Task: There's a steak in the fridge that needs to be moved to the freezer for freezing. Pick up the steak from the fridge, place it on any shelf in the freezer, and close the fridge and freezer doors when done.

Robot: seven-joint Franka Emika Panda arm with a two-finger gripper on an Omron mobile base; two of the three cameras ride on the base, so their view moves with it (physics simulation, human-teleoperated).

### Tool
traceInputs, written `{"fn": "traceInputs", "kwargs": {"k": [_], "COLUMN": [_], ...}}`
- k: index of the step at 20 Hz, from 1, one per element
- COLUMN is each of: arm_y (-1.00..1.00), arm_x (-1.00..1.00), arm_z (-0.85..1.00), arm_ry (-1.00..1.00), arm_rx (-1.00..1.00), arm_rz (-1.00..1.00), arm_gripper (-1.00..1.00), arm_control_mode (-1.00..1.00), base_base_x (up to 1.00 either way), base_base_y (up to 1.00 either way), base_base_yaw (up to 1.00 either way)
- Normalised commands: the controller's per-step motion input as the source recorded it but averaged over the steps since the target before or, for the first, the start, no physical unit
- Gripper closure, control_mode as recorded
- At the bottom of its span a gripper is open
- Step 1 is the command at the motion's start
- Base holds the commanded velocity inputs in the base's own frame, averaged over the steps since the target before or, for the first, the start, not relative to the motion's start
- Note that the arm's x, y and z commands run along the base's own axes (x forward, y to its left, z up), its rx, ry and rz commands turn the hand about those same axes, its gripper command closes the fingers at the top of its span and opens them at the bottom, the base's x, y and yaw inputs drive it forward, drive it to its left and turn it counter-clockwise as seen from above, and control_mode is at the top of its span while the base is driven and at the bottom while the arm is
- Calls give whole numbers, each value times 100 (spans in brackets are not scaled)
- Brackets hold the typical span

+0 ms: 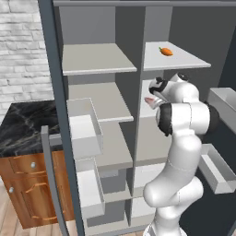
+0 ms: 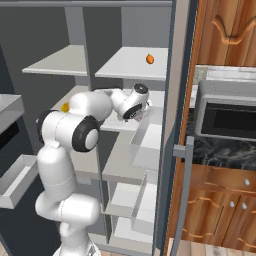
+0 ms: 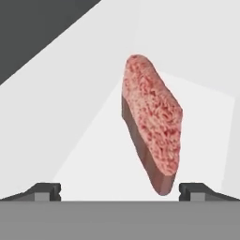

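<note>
The end effector is reaching into the fridge with its fingers spread wide and gripping nothing, its two tips showing far apart at the bottom of the hand view. The steak is lying just ahead of them on a pale fridge shelf, running slantwise across the gap between the tips, its near end sitting close to the right-hand tip. Judging from this, the step in hand is the approach to the grasp, and doing it well is calling for the hand to be centred over the slab's middle and turned so the fingers are closing across its narrow width, then lowered until the tips are straddling the thin edges before any squeeze; a grip at the near end is likely to let the meat swing or slip. Both doors are standing open. A small orange carrot is resting on the fridge's upper shelf, and the freezer shelves on the left are looking bare except for a yellow item on the second one down. The door bins are looking bare too.
</note>
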Motion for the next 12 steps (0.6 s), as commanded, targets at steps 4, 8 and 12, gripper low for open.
{"fn": "traceInputs", "kwargs": {"k": [4,8,12], "arm_y": [0,0,0], "arm_x": [20,26,25], "arm_z": [-29,-7,-5], "arm_ry": [-1,-1,0], "arm_rx": [0,1,1], "arm_rz": [2,2,1], "arm_gripper": [-100,-100,-100], "arm_control_mode": [-100,-100,-100], "base_base_x": [0,0,0], "base_base_y": [0,0,0], "base_base_yaw": [0,0,0]}}
